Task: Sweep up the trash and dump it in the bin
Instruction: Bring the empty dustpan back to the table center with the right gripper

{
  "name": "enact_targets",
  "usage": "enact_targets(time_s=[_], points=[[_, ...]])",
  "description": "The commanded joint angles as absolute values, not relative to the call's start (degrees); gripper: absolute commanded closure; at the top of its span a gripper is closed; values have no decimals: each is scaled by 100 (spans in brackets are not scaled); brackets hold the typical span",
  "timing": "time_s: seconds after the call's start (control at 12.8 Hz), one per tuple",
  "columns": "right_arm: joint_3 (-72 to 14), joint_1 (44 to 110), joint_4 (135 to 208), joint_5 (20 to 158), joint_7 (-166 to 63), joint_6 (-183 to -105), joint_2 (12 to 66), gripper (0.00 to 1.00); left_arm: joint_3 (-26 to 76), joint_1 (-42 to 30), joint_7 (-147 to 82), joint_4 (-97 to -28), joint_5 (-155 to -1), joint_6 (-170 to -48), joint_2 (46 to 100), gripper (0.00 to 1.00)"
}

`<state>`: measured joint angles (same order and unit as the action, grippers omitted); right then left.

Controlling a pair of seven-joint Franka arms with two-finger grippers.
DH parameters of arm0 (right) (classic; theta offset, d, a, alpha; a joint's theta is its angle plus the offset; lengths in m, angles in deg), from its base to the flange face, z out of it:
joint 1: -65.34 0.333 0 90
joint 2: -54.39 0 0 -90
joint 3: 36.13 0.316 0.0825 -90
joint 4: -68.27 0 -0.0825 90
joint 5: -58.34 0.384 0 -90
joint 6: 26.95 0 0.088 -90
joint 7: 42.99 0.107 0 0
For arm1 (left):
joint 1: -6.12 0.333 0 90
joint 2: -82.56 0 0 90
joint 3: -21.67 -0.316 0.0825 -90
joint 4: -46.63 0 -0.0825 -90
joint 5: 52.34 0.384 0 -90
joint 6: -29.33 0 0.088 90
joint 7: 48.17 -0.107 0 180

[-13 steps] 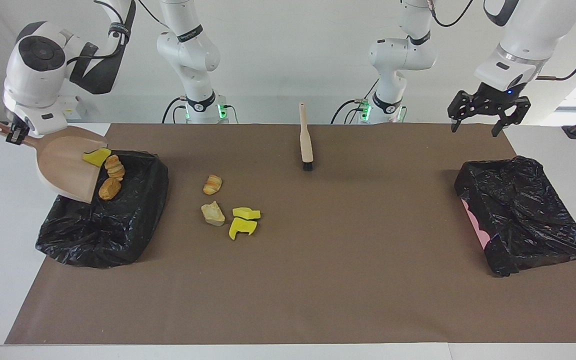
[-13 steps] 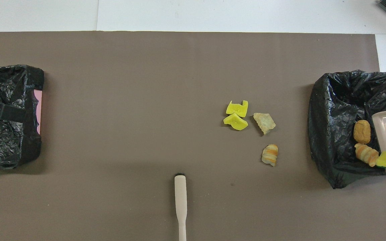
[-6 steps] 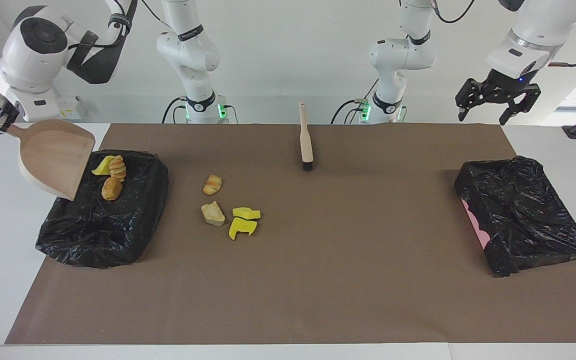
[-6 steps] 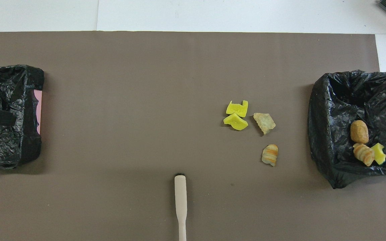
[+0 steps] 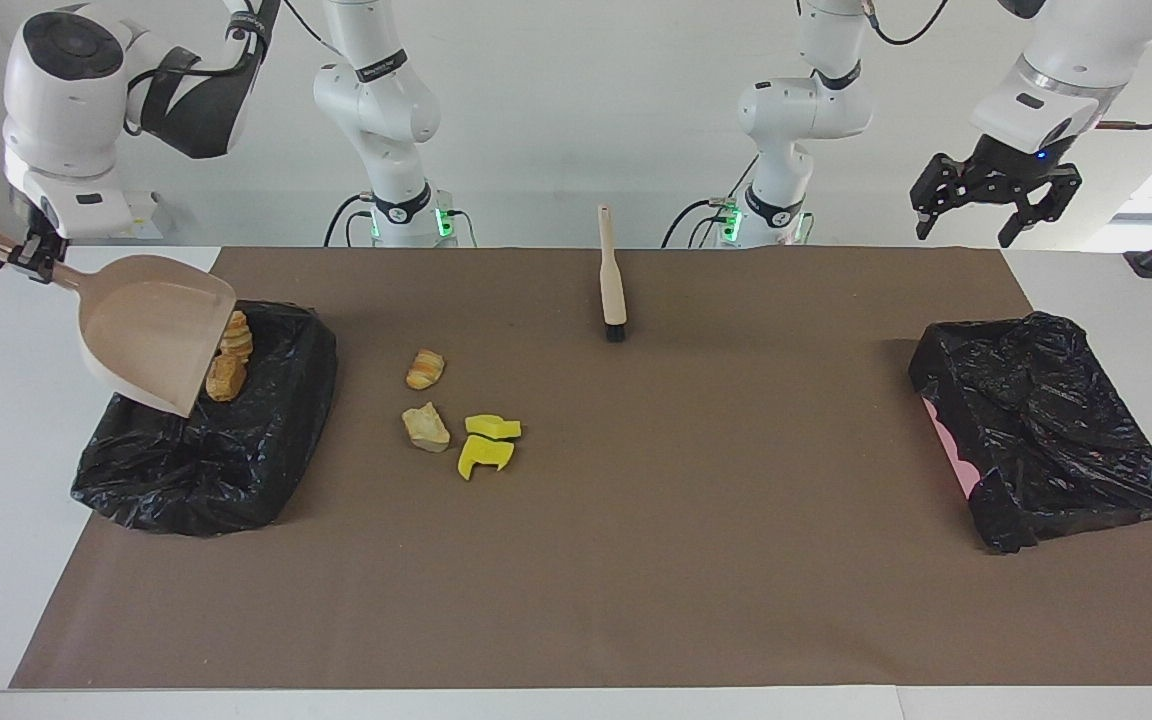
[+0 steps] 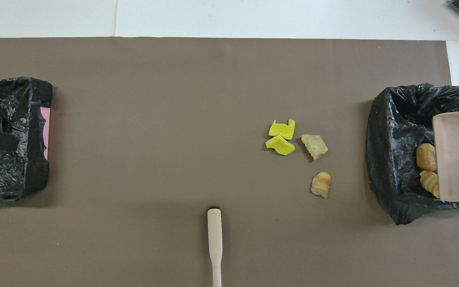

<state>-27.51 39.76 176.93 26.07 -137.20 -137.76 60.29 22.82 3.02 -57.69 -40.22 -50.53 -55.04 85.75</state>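
Dustpan [image 5: 146,330], clamped by the right gripper [image 5: 36,262] over the bin [image 5: 236,450], should be brought low beside the four loose bits [image 5: 464,440]; left gripper [image 5: 994,200] is held wide open, empty.

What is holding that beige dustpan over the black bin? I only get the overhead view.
Observer: The right gripper, shut on the handle of the dustpan.
Operator: Is it lying flat?
Observer: No, it tilts, front edge down over the lined bin.
Operator: What's the black bar over my other bin?
Observer: The left gripper, open, raised high above that other bin.
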Motion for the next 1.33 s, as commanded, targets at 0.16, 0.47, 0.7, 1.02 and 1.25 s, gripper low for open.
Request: enact_targets(time_s=[0.16, 0.47, 0.7, 1.02, 1.25], points=[[-2734, 4362, 17770, 3652, -13266, -13567, 5985, 100, 2352, 445, -5775, -3977, -5085, -5373, 8634, 0], [-2743, 5091, 17778, 4303, -12458, -13383, 5862, 100, 2334, 445, -5775, -3977, -5085, -5417, 8625, 0], [-2743, 5627, 17787, 4637, -11405, -13173, 5835, 100, 2334, 445, -5784, -3968, -5085, -5425, 8634, 0], [-2734, 6357, 17857, 5033, -9868, -13092, 5748, 100, 2334, 463, -5784, -3968, -5085, -5425, 8634, 0], [-2734, 6805, 17866, 5331, -8558, -13171, 5379, 100, 2334, 454, -5784, -3977, -5085, -5417, 8634, 0]])
